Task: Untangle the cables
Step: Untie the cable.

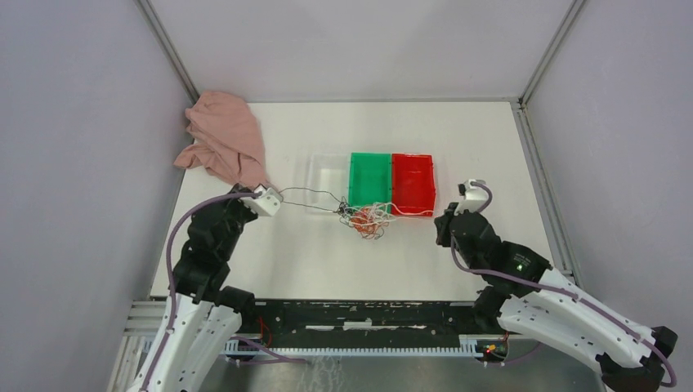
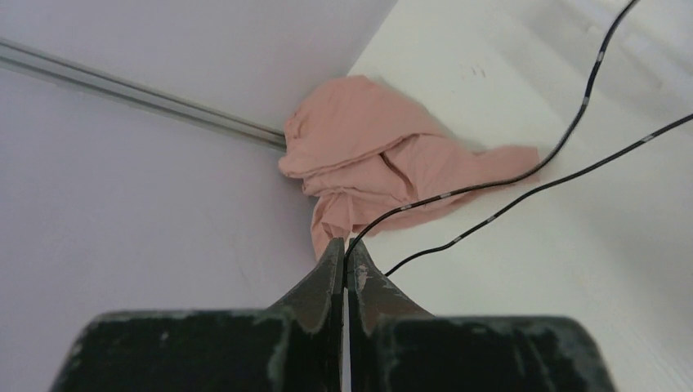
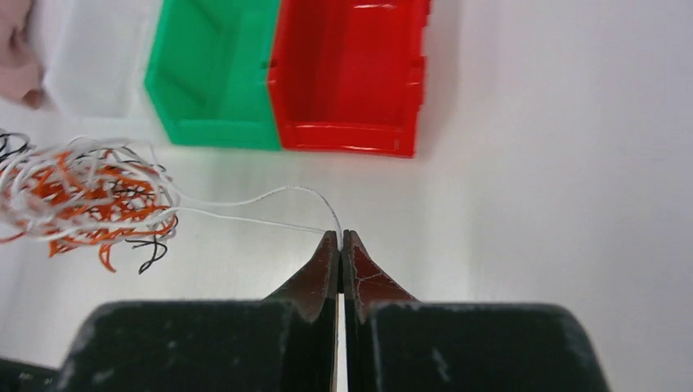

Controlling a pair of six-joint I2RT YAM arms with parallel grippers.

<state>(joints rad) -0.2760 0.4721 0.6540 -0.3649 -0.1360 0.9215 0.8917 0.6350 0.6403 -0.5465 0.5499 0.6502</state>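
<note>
Your left hand (image 2: 345, 263) pinches a black strand (image 2: 445, 194), your right hand (image 3: 341, 238) a white strand (image 3: 245, 202): draw them apart slowly, loosening the cables (image 1: 365, 219).

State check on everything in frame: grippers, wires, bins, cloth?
left gripper: shut on black wire
right gripper: shut on white wire
green bin: empty
red bin: empty
clear bin: looks empty
cable wad: tangled, in front of green bin
pink cloth: crumpled, far-left corner
</note>
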